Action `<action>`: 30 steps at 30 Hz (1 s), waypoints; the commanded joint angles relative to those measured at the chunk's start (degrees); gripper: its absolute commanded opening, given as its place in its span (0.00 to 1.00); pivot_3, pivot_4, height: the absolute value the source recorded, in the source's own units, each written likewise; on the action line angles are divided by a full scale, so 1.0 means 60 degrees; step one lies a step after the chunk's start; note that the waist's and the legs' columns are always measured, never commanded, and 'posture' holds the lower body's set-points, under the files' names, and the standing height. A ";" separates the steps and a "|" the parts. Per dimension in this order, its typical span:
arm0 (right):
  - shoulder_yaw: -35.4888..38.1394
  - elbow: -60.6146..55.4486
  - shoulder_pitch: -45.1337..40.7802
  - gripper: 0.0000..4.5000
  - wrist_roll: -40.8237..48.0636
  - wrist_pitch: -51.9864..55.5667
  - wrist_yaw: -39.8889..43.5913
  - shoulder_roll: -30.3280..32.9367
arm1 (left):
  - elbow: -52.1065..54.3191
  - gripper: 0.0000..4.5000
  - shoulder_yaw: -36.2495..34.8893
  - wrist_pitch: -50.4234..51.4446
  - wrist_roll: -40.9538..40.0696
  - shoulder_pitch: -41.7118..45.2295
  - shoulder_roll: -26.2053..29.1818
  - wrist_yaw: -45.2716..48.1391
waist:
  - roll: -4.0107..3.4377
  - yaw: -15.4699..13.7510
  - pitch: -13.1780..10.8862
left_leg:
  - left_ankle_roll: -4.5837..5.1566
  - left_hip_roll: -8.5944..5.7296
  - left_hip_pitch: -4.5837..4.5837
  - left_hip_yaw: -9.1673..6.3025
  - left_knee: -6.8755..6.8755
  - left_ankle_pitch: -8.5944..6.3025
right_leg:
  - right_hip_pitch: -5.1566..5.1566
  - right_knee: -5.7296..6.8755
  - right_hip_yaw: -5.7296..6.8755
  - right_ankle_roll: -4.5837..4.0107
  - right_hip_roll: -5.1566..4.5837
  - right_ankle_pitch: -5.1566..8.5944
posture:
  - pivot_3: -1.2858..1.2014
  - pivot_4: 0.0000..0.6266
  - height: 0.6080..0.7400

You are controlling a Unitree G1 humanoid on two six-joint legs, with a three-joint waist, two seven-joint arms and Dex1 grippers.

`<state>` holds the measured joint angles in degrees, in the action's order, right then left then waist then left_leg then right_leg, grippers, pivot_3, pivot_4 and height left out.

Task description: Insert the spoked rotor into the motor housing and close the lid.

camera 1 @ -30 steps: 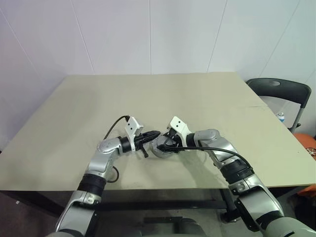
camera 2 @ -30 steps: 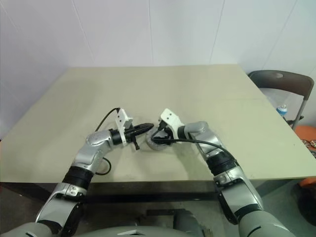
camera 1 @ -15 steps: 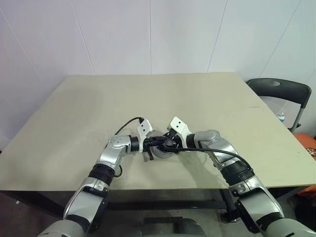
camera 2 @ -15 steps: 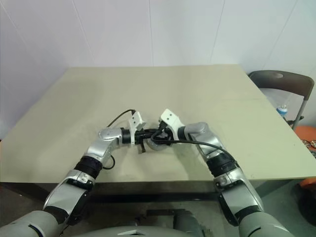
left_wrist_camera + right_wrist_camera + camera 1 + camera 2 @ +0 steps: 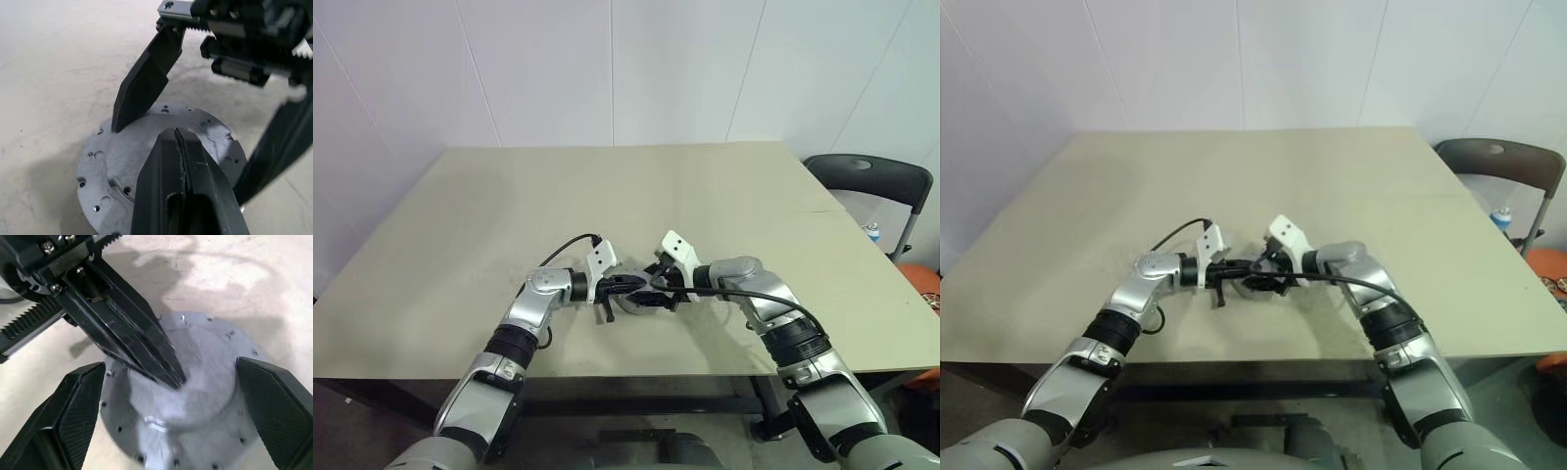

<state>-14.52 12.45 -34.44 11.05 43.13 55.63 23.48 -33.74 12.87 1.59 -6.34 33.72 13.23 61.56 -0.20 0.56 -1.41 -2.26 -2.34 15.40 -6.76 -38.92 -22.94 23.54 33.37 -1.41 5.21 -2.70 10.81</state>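
A round grey metal disc with small holes around its rim, the lid (image 5: 110, 178), lies flat on the table (image 5: 509, 196), its smooth face up. The motor housing and the spoked rotor are hidden; I cannot tell whether they lie under it. My left gripper (image 5: 177, 132) is shut, and its joined tips rest on or just above the middle of the lid (image 5: 215, 357). My right gripper (image 5: 168, 367) is open wide. Its two fingers (image 5: 78, 401) hang over the lid's rim on either side. In the eye views both grippers meet over the lid (image 5: 634, 302) near the table's front.
The beige table stretches bare behind and to both sides of the lid. A black cable (image 5: 558, 250) loops off my left wrist. A dark folding chair (image 5: 871, 181) stands beyond the table's right edge.
My left gripper swung right, and its shut tips came over the lid. My right gripper opened wider around the lid and drew back a little to the right.
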 commanded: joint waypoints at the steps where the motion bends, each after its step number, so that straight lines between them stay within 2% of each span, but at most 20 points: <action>1: 0.0580 -0.0113 -0.0029 1.00 0.0698 0.1133 0.0353 0.0428 | -0.0086 0.00 0.0265 0.0104 0.0318 -0.0049 0.0194 0.0134 | -0.0001 0.0003 -0.0002 | 0.0006 0.0000 0.0003 0.0000 0.0000 -0.0003 | 0.0002 -0.0004 0.0000 0.0000 0.0000 0.0000 | 0.52 0.00 1.00; 7: 0.1100 -0.0393 0.0086 1.00 0.1485 0.3179 0.0356 0.1215 | -0.0111 0.00 0.0282 -0.0178 0.0411 0.0006 0.0210 0.0138 | -0.0008 -0.0012 -0.0020 | 0.0019 0.0001 0.0029 -0.0001 0.0001 -0.0011 | 0.0023 -0.0018 -0.0002 -0.0001 -0.0003 -0.0001 | 0.52 0.00 1.00; 13: 0.1469 -0.0433 0.0000 1.00 0.2112 0.5322 -0.0195 0.1365 | -0.0207 0.00 0.0353 -0.0456 0.0496 0.0072 0.0142 0.0166 | -0.0016 -0.0021 -0.0026 | 0.0017 0.0001 0.0095 0.0002 -0.0001 -0.0010 | 0.0091 -0.0009 -0.0005 -0.0002 -0.0004 -0.0005 | 0.52 0.00 1.00; 23: 0.3602 0.0740 -0.0951 1.00 0.2106 0.7195 -0.3008 -0.0741 | -0.0626 0.00 0.0582 -0.0881 0.0801 0.0468 0.0173 0.0217 | -0.0005 0.0020 -0.0017 | 0.0002 0.0001 0.0140 0.0002 -0.0015 -0.0001 | 0.0146 -0.0003 -0.0015 -0.0010 -0.0006 -0.0038 | 0.52 0.00 1.00; 30: 0.3791 0.0701 -0.1115 1.00 0.2313 0.7717 -0.3734 -0.1737 | -0.1031 0.00 0.0431 -0.1186 0.0928 0.0919 0.0655 0.0366 | -0.0009 0.0104 -0.0017 | -0.0005 0.0012 0.0136 0.0016 -0.0014 0.0004 | 0.0158 0.0028 -0.0014 -0.0009 0.0015 -0.0044 | 0.52 0.00 1.00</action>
<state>8.84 16.56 -40.69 23.38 88.21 33.86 15.32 -38.59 14.98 -5.21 -2.54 38.92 15.86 63.31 -0.26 1.18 -1.51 -2.29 -2.26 16.22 -6.66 -39.00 -22.92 24.51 33.54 -1.50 5.15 -2.60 10.54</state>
